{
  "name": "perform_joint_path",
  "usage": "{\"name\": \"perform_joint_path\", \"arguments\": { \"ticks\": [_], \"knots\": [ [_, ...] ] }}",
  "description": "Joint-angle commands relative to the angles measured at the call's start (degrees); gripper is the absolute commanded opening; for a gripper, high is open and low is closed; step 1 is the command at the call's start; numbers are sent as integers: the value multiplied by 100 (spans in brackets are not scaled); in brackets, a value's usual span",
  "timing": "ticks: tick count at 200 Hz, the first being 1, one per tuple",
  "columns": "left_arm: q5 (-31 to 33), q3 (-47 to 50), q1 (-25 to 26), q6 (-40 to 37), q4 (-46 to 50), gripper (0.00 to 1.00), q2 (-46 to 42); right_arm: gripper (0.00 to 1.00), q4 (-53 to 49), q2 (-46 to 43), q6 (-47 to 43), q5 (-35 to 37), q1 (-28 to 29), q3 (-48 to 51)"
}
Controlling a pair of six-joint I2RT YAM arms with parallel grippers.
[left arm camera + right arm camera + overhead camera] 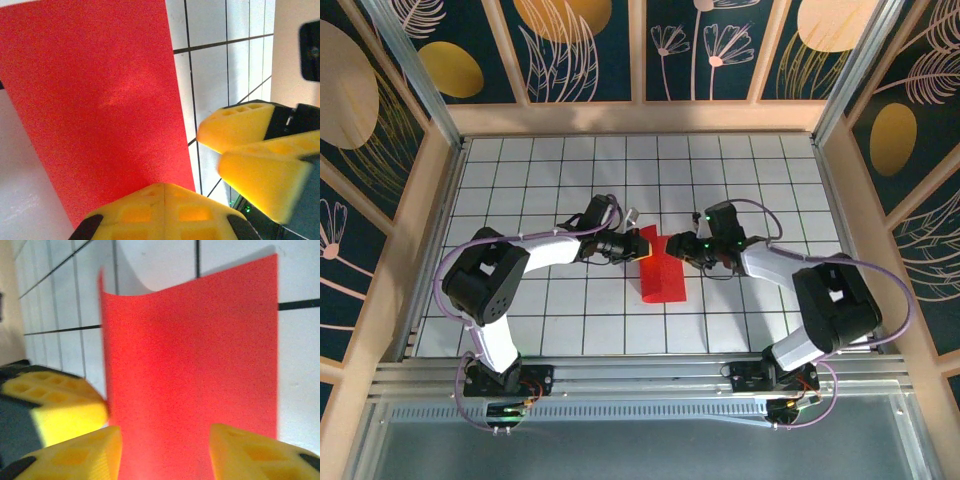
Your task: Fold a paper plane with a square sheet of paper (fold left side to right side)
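"Red paper: where did it lie?"

"The sheet of paper (663, 275) lay near the middle of the white tiled table (570, 330), between my two arms. It showed as a narrow rectangle, longer than it was wide."

"Which way did its long axis run?"

"From the near side, by my bases, toward the far wall, leaning a little to the left at the far end. The right part of the near short edge lay flat on the tiles. Seen from my right wrist, one corner curled up off them."

"And your jaws?"

"Both sat at the far end. My left gripper (638, 243) pointed in from the left with its jaws closed tight, yellow pads (162, 210) together right at the paper's edge. Whether they pinched the paper or only rested on it, I could not tell. My right gripper (672, 245) pointed in from the right, just beside the left one. Its jaws stood parted, the yellow fingers (75, 455) well apart and the red strip showing between them."
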State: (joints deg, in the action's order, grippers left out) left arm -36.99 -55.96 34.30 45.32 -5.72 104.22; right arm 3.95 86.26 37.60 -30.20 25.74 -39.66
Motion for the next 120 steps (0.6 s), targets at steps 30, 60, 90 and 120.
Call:
{"name": "perform_joint_path", "arguments": {
  "ticks": [30,60,90,120],
  "knots": [
    [20,-105,46,-22,97,0,90,57,581,-134,151,-703,-34,289],
    [8,-115,50,-22,97,0,98,56,967,79,256,-1078,77,340],
    [12,-99,67,-23,97,0,88,52,1182,371,323,-1234,172,246],
    [33,-89,74,-9,97,0,68,43,1222,591,316,-1252,245,126]
  ]
}}
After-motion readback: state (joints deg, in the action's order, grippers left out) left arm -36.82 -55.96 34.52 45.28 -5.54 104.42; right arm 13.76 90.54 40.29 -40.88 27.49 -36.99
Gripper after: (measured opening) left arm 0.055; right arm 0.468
